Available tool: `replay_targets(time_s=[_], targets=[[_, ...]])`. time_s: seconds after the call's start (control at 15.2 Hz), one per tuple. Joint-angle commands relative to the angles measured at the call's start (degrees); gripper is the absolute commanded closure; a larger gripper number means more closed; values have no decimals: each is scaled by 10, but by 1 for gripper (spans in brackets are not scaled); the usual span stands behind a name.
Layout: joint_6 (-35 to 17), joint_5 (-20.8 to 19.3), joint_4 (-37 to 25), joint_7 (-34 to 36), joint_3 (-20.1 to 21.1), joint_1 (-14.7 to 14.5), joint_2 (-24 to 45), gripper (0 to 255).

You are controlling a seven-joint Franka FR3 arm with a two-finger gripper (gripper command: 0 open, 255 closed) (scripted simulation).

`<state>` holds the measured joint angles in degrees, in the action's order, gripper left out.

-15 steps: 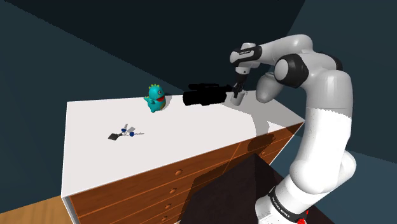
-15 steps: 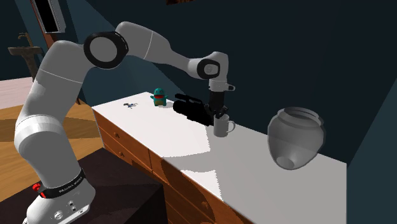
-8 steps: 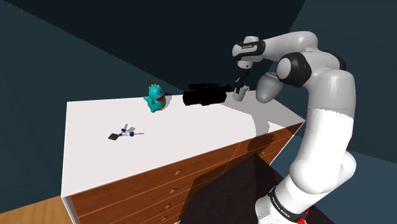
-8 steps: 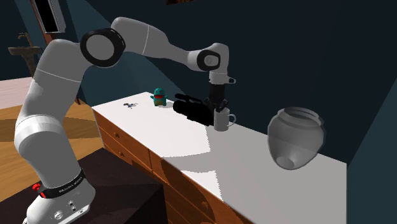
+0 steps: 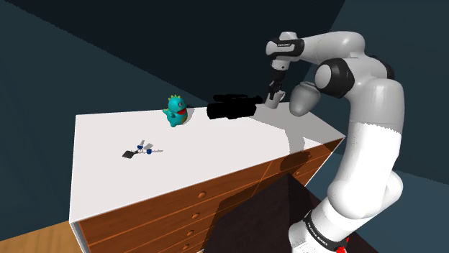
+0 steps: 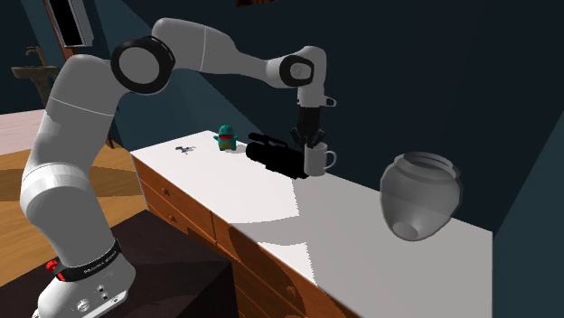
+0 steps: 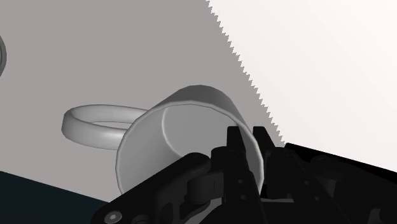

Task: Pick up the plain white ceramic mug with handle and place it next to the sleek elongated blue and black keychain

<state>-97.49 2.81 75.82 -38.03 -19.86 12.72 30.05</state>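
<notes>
- The end effector (image 6: 310, 137) clamps the mug (image 6: 316, 161) by its rim, aloft just beside the camera (image 6: 276, 155).
- That rim pinch may let it swing or slip.
- The keychain (image 5: 142, 150) lies well past the camera; carrying across risks clipping it.

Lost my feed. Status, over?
Pincer shut on mug wall, mug off the tabletop. Keychain at far end. Black object and teal dinosaur toy lie between.
</notes>
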Motion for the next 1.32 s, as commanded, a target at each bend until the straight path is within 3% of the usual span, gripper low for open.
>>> replay_targets(time_s=[0.0,0.99,1.25], targets=[[16,0,-17,-1,0,1,1,255],[136,4,-154,-9,-2,17,18,255],[93,-19,-21,37,2,-39,-71,255]])
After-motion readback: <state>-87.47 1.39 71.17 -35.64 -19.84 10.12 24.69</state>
